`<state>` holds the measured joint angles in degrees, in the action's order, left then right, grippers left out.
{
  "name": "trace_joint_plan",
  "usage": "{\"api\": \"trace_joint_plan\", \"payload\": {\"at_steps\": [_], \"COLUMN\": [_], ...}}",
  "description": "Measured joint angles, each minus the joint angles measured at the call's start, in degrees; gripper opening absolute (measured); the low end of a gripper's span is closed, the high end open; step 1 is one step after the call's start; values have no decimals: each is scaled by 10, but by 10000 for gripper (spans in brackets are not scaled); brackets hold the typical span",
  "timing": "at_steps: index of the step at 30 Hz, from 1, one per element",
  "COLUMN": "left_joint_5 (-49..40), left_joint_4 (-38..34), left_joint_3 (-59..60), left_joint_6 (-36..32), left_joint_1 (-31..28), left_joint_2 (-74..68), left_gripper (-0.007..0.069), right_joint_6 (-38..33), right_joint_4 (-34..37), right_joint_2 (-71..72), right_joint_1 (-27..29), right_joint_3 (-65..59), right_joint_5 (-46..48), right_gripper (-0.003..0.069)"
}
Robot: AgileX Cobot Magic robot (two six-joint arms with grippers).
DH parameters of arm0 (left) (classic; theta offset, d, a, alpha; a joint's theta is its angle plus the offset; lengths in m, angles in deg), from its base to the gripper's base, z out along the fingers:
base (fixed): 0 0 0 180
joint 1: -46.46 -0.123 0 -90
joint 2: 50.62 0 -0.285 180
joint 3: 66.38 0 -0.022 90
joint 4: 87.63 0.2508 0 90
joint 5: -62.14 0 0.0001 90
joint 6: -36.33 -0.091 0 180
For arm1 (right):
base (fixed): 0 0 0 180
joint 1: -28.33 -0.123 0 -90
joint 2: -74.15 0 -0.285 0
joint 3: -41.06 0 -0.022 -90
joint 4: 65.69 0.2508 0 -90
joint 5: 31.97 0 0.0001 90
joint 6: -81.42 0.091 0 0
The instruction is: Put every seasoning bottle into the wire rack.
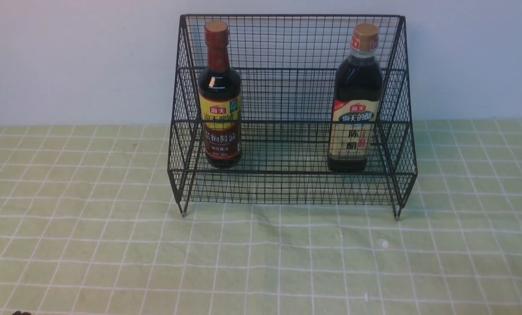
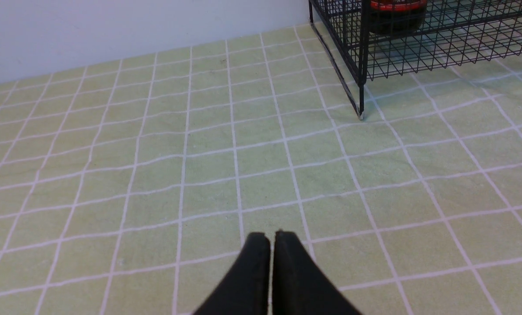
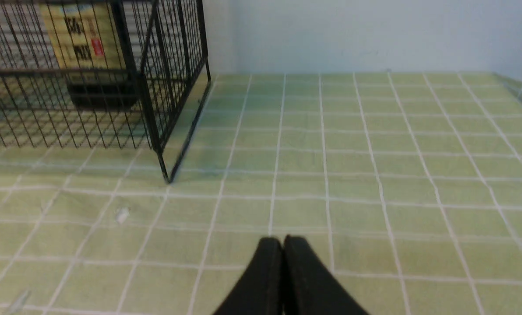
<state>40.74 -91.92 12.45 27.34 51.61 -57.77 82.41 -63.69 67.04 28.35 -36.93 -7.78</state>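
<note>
On the left, the left gripper (image 2: 271,236) hangs some way above the green checked tablecloth (image 1: 90,245), its two black fingers pressed together with nothing between them; it sits near the viewer and well apart from the rack, whose left front foot shows farther off in the left wrist view. The wire rack (image 1: 287,188) stands at the far middle of the table, close against the pale wall (image 1: 68,57), with its tall mesh back, sloping sides and single mesh floor. Both bottles stand upright inside it on its mesh floor. The slim bottle (image 1: 220,100), with its red neck wrap and yellow-and-brown label, is at the rack's left end, just beside the left side panel. The wide bottle (image 1: 355,105), with a tan cap and beige label, is at the rack's right end, near the right side panel; the two are well apart, with bare mesh between them. On the right, the right gripper (image 3: 283,240) also hovers some way over the cloth on the near side, fingers closed on each other and empty, well clear of the rack's right front foot. A few small white specks lie on the cloth in front of the rack.
</note>
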Motion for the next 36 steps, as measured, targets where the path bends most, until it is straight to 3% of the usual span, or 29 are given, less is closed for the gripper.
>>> {"api": "trace_joint_plan", "payload": {"at_steps": [36], "left_joint_5": [0], "left_joint_4": [0], "left_joint_3": [0], "left_joint_6": [0], "left_joint_1": [0], "left_joint_2": [0], "left_gripper": [-6], "right_joint_6": [0], "right_joint_4": [0], "right_joint_2": [0], "right_joint_1": [0], "right_joint_3": [-2], "right_joint_5": [-13], "right_gripper": [-15]}}
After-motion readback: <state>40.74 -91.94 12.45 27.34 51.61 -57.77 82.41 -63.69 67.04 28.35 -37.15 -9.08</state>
